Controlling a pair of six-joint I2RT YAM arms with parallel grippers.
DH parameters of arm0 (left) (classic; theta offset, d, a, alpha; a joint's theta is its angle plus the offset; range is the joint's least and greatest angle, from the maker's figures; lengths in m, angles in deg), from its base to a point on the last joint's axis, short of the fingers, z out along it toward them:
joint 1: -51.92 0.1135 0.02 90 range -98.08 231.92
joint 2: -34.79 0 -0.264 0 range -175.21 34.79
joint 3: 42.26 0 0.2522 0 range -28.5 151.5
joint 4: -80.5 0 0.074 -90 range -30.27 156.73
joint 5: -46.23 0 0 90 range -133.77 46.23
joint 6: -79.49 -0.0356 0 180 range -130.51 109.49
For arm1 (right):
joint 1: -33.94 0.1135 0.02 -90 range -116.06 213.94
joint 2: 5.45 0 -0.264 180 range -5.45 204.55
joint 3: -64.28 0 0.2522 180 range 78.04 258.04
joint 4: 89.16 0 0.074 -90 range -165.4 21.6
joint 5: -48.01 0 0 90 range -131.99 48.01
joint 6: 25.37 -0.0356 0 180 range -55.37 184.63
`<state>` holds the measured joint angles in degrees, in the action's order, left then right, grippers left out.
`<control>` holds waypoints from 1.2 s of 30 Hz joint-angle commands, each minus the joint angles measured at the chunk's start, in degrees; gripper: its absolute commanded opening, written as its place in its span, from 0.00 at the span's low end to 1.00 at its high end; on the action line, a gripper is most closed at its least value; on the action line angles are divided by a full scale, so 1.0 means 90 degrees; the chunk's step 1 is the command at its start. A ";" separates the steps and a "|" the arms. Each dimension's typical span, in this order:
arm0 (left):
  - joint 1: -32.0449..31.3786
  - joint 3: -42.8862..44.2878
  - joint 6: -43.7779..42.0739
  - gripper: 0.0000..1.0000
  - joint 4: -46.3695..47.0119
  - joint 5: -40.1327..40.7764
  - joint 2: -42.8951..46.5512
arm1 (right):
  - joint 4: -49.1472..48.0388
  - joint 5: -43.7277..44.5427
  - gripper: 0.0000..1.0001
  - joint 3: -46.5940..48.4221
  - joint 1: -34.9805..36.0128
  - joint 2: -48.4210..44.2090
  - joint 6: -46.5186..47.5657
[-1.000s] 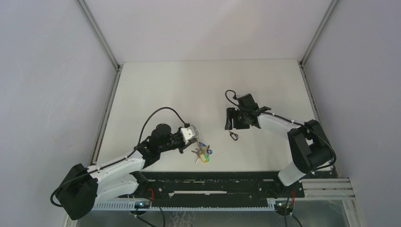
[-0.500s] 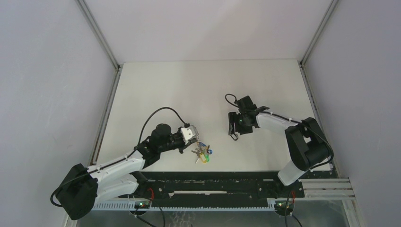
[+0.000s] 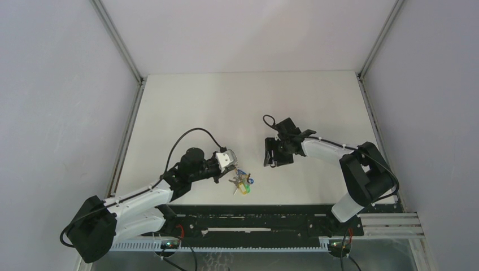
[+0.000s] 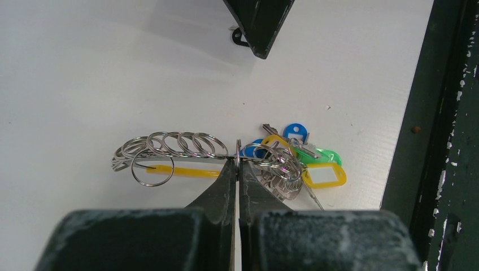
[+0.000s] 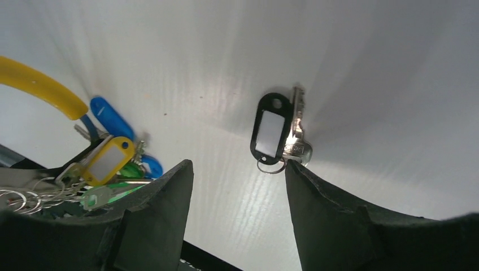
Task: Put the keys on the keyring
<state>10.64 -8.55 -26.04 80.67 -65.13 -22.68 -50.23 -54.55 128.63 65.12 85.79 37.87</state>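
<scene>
**A:** Where is your key?

**B:** In the right wrist view the key [image 5: 270, 132] lies flat on the table [image 5: 395, 68] at centre frame, black tag to the left and silver key to the right. Your right gripper [image 5: 238, 169] is released, its jaws wide apart at the bottom edge with nothing between them. The right-hand finger's tip sits just beside the key. I can't tell whether they touch.

**A:** And your left gripper?

**B:** Clenched. In the left wrist view the left gripper [image 4: 237, 164] pinches the keyring [image 4: 186, 145] at lower centre. Silver loops [image 4: 148, 148] run left of the jaws, over a yellow band [image 4: 186, 170]. Blue, green and yellow tags [image 4: 323, 174] bunch on the table to the right.

**A:** And from overhead?

**B:** The keyring [image 3: 242, 182] lies at lower centre. Your right gripper [image 3: 271, 153] is near it, up and to the right, and hides the key.
</scene>
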 commanded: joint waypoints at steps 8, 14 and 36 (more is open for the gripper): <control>0.0005 0.0382 0.0105 0.00 0.0256 -0.0058 0.0189 | -0.0338 -0.0143 0.60 0.0186 0.0215 -0.0377 0.0361; 0.0006 0.0372 0.0097 0.00 0.0260 -0.0020 0.0199 | -0.0568 0.0175 0.59 -0.0215 0.0234 -0.1047 0.1517; 0.0006 0.0345 0.0078 0.00 0.0298 0.0040 0.0212 | 0.0165 0.1827 0.34 0.0094 0.1458 -0.0385 0.3843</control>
<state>10.64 -8.55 -26.06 80.69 -64.92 -22.51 -47.85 -41.63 127.41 77.58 81.53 67.57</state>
